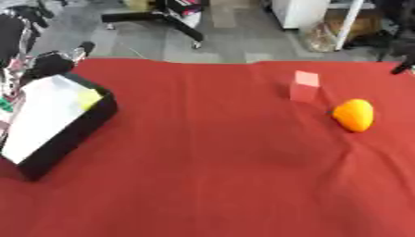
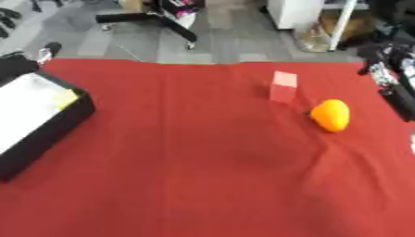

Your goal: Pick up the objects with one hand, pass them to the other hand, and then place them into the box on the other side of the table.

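Black box (image 2: pixel 48 125) cut by the left edge, left hand (image 1: pixel 48 62) blurred (fingers unreadable), right hand (image 2: pixel 389 69) partly out of view.

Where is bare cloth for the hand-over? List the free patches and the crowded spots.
Free: the wide red cloth between the black box and the orange fruit, and the whole near strip. Crowded: the right side, where the pink block stands beside the fruit, and the box's corner.

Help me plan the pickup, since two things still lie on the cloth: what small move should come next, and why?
Probably lower the right hand toward the orange object. It lies on the red cloth nearest that hand, apart from the pink block, and nothing is held yet. The black box waits at the left, beside the left hand.
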